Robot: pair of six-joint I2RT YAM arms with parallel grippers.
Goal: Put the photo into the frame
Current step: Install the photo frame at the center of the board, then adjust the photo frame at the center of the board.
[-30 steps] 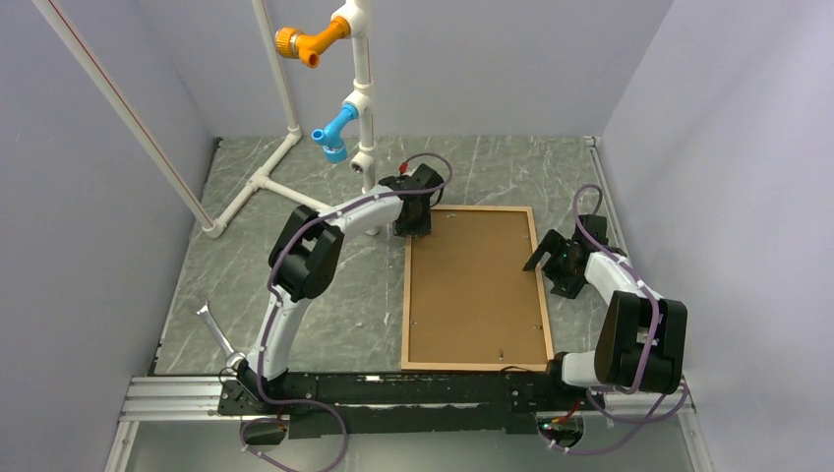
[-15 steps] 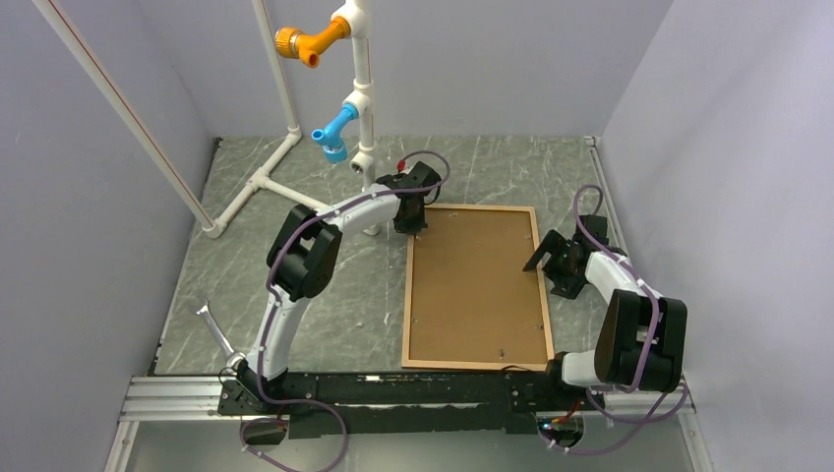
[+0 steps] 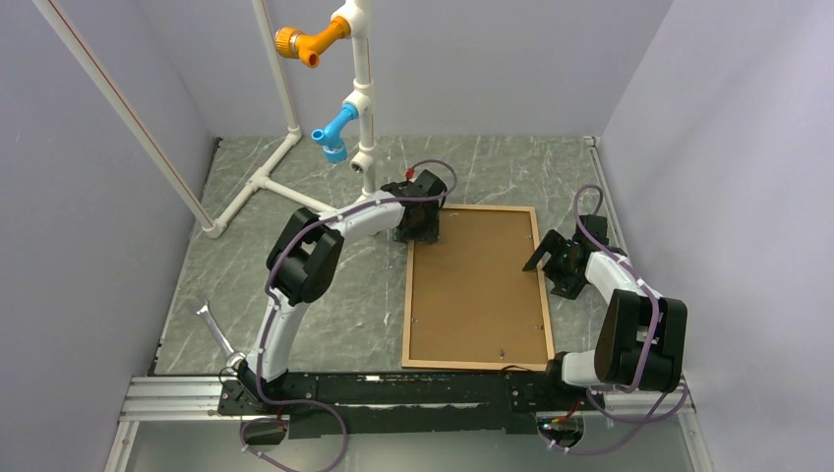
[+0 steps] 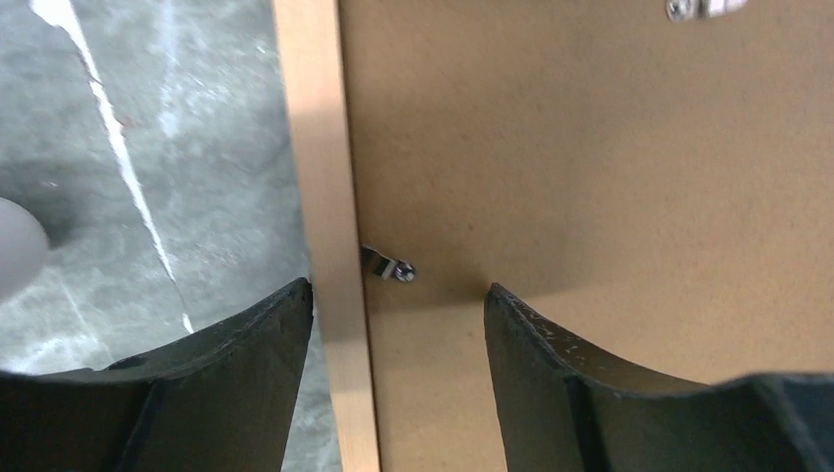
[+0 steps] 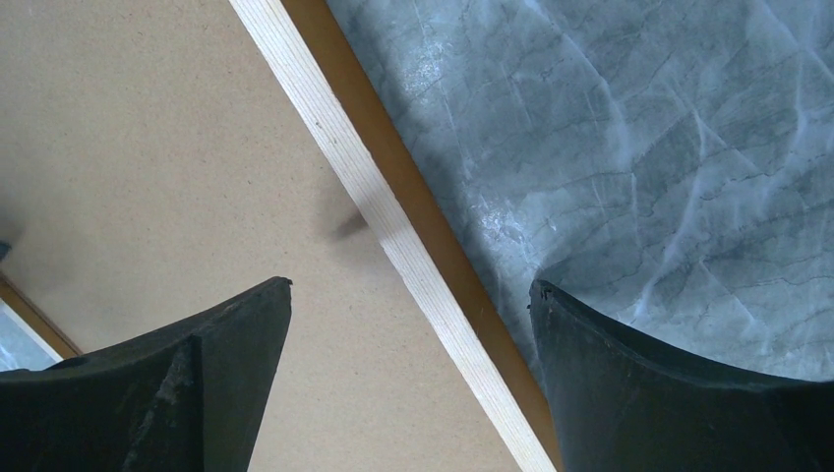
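frame [image 3: 406, 305] lies face down on the grey table [image 3: 364, 315], hardboard backing [image 3: 477, 290] seated in it; the photo is unseen, presumably beneath. left gripper [image 4: 398, 295], fingers apart and empty, straddles a small metal tab [image 4: 388, 265] on the rail. this looks like the fastening step, and next comes a fine nudge of that tab. right gripper [image 5: 411, 285], fingers wide and empty, spans the opposite rail. only the left wrist view shows the tab; only the overhead shows the whole frame.

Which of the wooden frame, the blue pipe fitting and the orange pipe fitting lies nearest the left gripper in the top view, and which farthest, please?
1. wooden frame: right beneath the left gripper, whose fingers straddle its left rail.
2. blue pipe fitting: behind and to the left, low on the white pipe stand.
3. orange pipe fitting: higher on that stand, farthest.
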